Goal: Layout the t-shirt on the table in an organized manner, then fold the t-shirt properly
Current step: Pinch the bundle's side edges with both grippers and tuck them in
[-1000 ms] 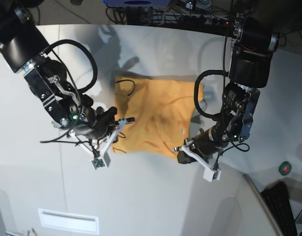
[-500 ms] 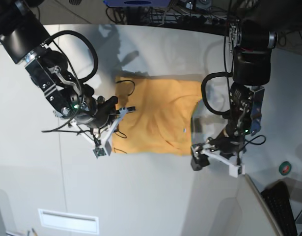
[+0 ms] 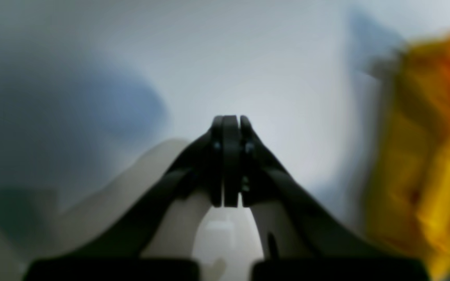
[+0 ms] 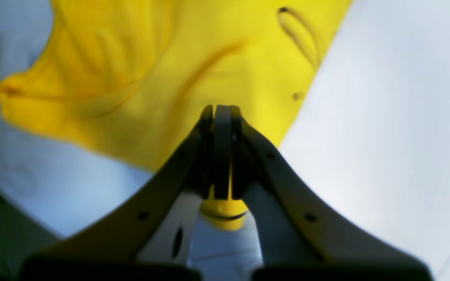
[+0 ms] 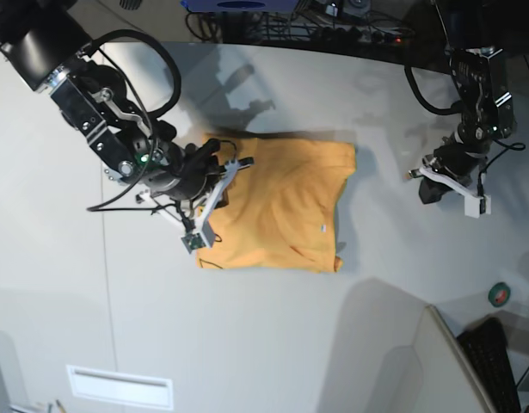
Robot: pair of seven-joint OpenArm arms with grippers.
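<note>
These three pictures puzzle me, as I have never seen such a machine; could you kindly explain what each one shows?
It is a robot with two arms. The base view looks down on the table, where a folded orange-yellow t-shirt lies. The other two pictures come from cameras on the wrists, each looking along its own pincer. The right gripper is shut over the shirt's edge; whether it pinches cloth is unclear. The left gripper is shut and empty, off to the shirt's side over bare table.

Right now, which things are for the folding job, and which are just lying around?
For the job:
- shirt
- table
- right gripper
- left gripper

Just lying about:
- green tape roll
- keyboard
- cables
</note>
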